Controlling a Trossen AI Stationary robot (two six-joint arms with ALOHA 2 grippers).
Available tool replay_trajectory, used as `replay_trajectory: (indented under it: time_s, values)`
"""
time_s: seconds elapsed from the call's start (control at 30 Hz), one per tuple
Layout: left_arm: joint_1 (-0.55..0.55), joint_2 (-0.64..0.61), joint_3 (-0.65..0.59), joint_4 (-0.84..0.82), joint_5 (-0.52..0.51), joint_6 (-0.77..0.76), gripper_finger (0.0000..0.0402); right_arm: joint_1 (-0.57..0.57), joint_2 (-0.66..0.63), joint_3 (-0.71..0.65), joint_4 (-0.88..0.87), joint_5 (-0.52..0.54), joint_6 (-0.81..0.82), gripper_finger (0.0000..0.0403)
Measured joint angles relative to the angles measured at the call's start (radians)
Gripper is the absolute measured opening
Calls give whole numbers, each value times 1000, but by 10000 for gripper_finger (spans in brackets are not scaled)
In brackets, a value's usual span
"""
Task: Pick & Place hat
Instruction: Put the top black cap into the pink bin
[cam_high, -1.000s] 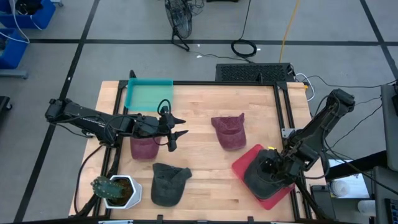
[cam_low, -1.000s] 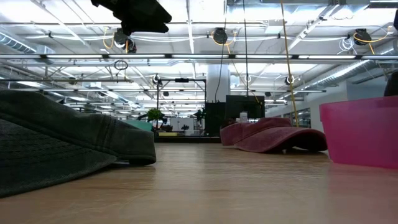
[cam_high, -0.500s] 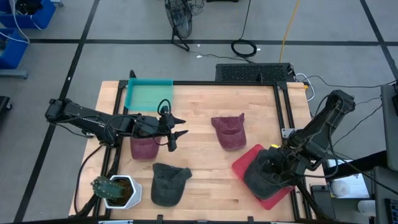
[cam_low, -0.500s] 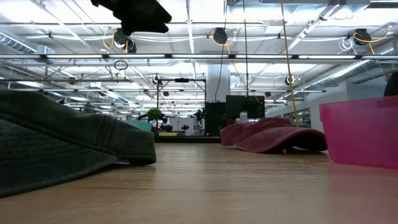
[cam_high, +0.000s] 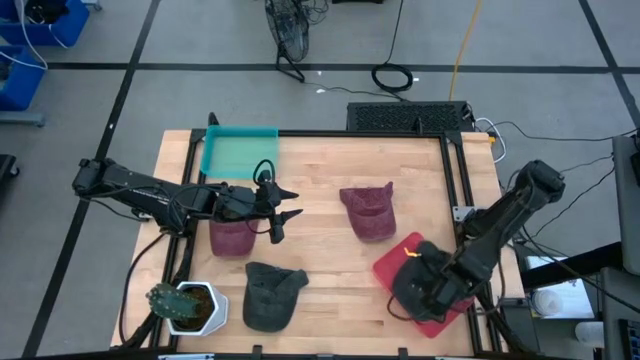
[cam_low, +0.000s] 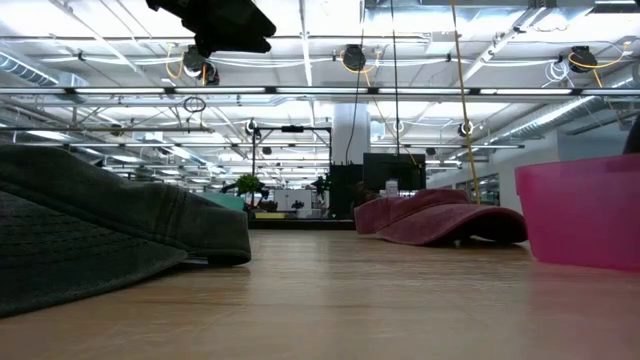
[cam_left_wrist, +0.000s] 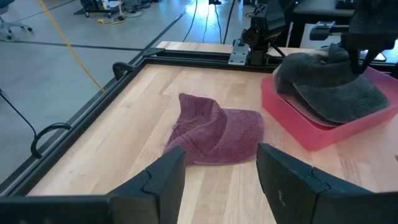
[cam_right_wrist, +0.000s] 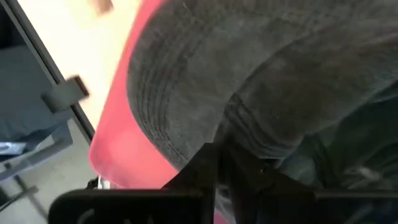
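A dark grey hat (cam_high: 428, 288) lies in the pink tray (cam_high: 388, 262) at the table's right near corner, also seen as the grey hat (cam_left_wrist: 329, 87) in the left wrist view. My right gripper (cam_high: 432, 272) is down on it, shut on its cloth (cam_right_wrist: 205, 93). My left gripper (cam_high: 280, 212) hovers open over the table's left half, above a maroon hat (cam_high: 232, 240). A second maroon hat (cam_high: 368, 212) rests brim-down mid-table. A dark green hat (cam_high: 272, 296) lies near the near edge. My right gripper pinches a bunched fold of the grey hat's crown (cam_right_wrist: 249, 134) between its two fingers (cam_right_wrist: 193, 177), coming from above and pointing down. The hat sits in the pink tray, its brim (cam_left_wrist: 311, 106) spread over the tray floor.
A teal tray (cam_high: 238, 150) sits at the far left corner and a potted plant (cam_high: 190, 306) at the near left corner. Bare wood lies between the mid-table maroon hat (cam_left_wrist: 217, 130) and the pink tray's rim (cam_left_wrist: 292, 127). Black frame rails edge the table.
My right arm has swung toward the near edge over the pink tray, carrying the grey hat's crown a little toward the table's left and near side. The left arm has kept still.
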Motion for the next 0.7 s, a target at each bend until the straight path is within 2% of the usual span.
replay_trajectory:
  time_s: [0.1, 0.27, 0.4, 0.7]
  values:
    - [0, 0, 0, 0, 0, 0, 200, 10, 11, 1, 1, -8, 15, 22]
    - [0, 0, 0, 0, 0, 0, 200, 11, 27, 1, -1, 79, -12, 22]
    - [0, 0, 0, 0, 0, 0, 200, 11, 52, -31, 40, 87, -25, 22]
    - [0, 0, 0, 0, 1, 1, 200, 12, 89, -163, 163, -34, -34, 22]
